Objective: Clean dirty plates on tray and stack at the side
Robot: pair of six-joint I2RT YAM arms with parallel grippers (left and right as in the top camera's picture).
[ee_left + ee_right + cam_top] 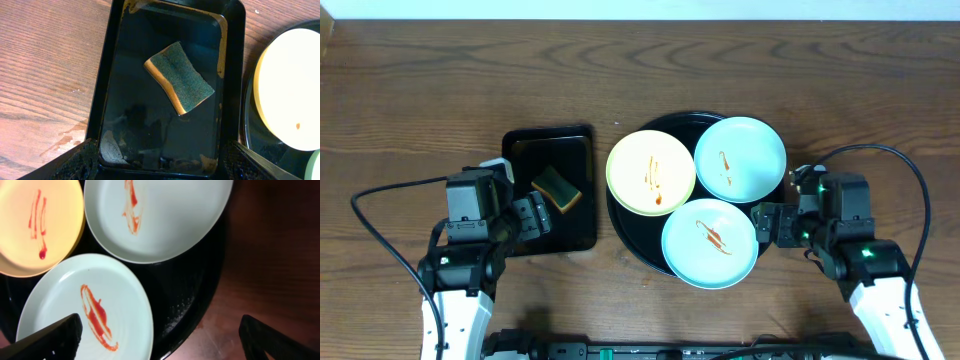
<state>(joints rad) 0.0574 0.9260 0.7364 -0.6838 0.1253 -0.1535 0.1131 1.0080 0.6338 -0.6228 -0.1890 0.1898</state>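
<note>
Three plates lie on the round black tray (632,235), each with red sauce streaks: a pale yellow plate (651,172) at the left, a mint-blue plate (740,158) at the back right, and a mint-blue plate (710,242) at the front. In the right wrist view the yellow plate (35,225), back plate (160,215) and front plate (85,310) show over the tray (195,300). My right gripper (160,340) is open and empty, just right of the front plate (767,226). My left gripper (159,165) is open and empty, over the near end of the rectangular tray.
A rectangular black tray (578,225) left of the round tray holds a green-and-yellow sponge (557,189), also in the left wrist view (179,77) on that tray (107,75). Wooden table (400,100) all around. Cables run beside both arms.
</note>
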